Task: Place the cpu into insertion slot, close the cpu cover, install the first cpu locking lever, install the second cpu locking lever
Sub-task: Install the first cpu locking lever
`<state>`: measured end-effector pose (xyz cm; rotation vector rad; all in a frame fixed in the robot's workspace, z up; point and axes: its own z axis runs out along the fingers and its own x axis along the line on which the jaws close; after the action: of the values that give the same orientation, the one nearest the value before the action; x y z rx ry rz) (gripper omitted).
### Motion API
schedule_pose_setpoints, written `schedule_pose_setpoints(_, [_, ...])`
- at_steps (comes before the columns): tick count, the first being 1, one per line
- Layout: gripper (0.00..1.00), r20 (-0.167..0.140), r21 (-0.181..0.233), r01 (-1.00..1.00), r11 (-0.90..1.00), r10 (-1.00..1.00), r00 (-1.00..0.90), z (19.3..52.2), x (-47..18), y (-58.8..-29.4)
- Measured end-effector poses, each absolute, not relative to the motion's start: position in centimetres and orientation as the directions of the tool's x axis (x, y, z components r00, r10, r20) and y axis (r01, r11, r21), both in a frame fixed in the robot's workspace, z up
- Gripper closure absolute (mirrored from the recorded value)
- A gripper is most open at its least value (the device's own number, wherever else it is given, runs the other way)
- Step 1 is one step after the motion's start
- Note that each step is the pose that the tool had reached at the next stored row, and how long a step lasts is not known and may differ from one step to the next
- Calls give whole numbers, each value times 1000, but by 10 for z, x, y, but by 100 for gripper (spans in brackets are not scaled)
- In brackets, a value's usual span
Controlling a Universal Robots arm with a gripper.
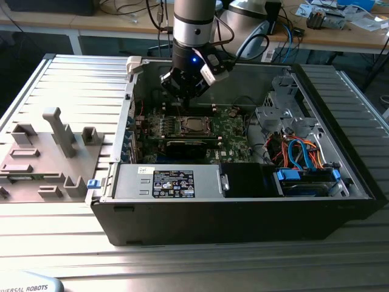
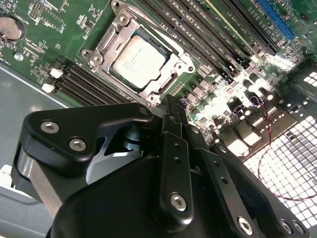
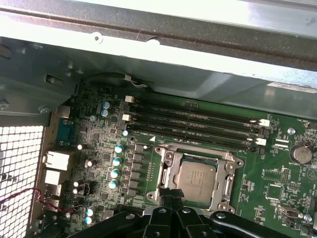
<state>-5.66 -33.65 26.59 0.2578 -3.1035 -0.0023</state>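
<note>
The cpu (image 2: 138,62) (image 3: 196,179) (image 1: 196,126) lies flat in the insertion slot (image 3: 166,159) on the green board, its silver top facing up. The cpu cover (image 2: 105,43) (image 3: 229,179) lies down around it, and the chip shows through its square opening. My gripper (image 2: 168,102) (image 3: 171,192) (image 1: 182,100) hangs over the open computer case, just above one edge of the socket. Its black fingers are pressed together with nothing between them. I cannot make out how the locking levers stand.
Long black memory slots (image 3: 193,124) run beside the socket. A black expansion card (image 1: 188,146) and the power supply (image 1: 170,182) sit nearer the case front. Cables and a drive cage (image 1: 298,152) fill the exterior view's right. A grey fixture plate (image 1: 48,146) lies left of the case.
</note>
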Motion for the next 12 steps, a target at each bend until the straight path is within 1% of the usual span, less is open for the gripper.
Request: schedule_pose_setpoints(12, [89,27,4,-165,986,-165,-986,266,-60,-336])
